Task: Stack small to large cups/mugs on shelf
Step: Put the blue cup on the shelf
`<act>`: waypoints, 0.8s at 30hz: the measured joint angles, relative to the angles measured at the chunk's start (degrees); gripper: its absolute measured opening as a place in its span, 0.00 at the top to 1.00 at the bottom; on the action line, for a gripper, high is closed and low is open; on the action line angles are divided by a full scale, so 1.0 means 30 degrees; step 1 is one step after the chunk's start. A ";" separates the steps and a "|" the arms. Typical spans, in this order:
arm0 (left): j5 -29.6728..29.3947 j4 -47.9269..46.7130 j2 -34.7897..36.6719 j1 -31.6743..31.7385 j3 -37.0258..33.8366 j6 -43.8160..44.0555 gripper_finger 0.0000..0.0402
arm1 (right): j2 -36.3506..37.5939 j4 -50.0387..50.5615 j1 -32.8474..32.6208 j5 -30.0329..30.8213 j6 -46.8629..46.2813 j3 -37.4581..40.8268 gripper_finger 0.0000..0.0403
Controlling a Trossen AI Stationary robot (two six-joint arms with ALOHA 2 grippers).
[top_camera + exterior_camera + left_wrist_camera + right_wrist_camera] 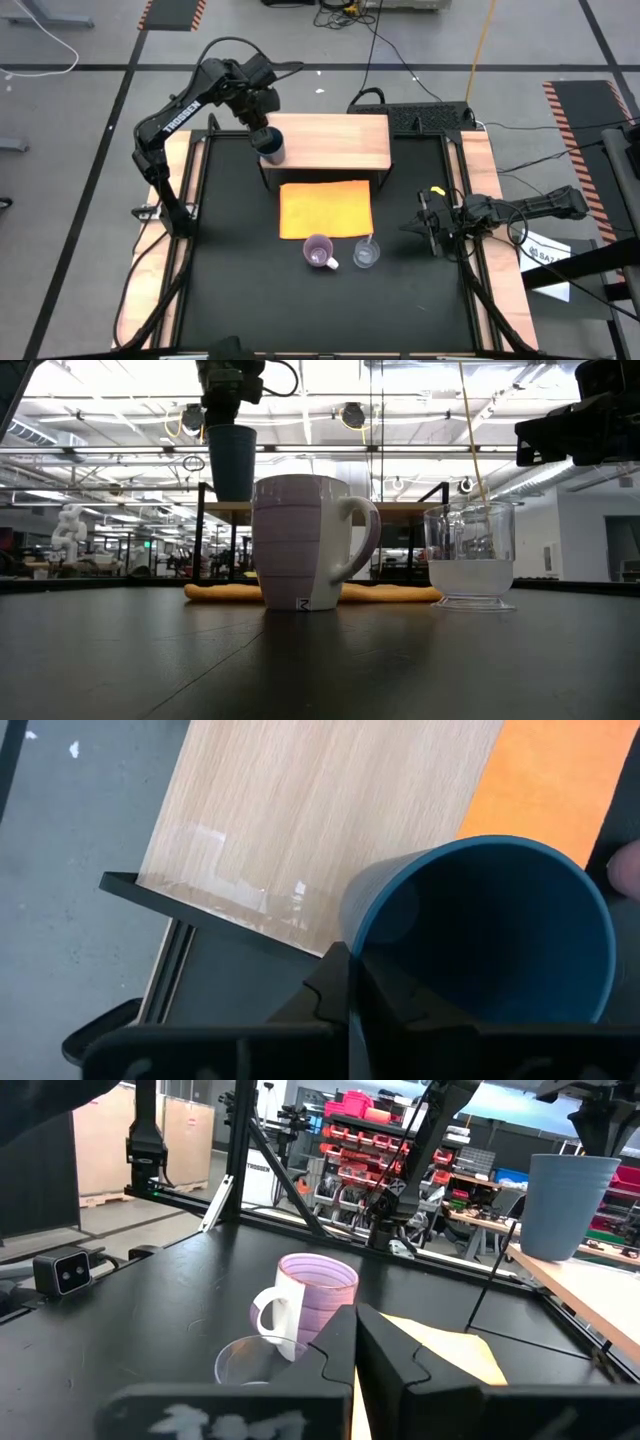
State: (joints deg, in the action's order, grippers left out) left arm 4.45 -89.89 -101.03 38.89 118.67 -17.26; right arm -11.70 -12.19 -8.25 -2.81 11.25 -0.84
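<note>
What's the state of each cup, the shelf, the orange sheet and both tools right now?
Blue tumbler: upright, held by its rim at the shelf's left end.
Lilac mug: upright on the table, untouched.
Clear cup: upright beside the mug, untouched.
Shelf: top bare apart from the tumbler at its edge.
Orange sheet: flat, nothing on it.
Left tool: shut on the tumbler's rim.
Right tool: shut, empty, waiting at the table's right.

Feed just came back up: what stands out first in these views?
The left gripper holds a dark blue handleless tumbler at the left end of the light wooden shelf. A lilac handled mug and a clear see-through cup stand beside a flat orange sheet.
</note>
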 joint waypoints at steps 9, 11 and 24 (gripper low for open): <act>-0.0191 0.0585 0.0000 0.0000 0.0000 0.0018 0.97 | 0.0000 0.0007 0.0000 0.0000 -0.0007 -0.0003 1.00; -0.0468 0.0646 0.0000 0.0000 0.0000 0.0045 0.95 | 0.0000 0.0007 0.0000 0.0000 -0.0007 -0.0001 1.00; 0.0004 -0.0031 0.0000 0.0007 0.0000 -0.0384 0.99 | 0.0000 0.0015 0.0007 0.0000 0.0015 -0.0006 1.00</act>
State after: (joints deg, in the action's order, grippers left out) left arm 4.46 -89.98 -101.03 38.92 118.67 -18.41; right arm -11.70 -12.14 -8.23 -2.81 11.29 -0.86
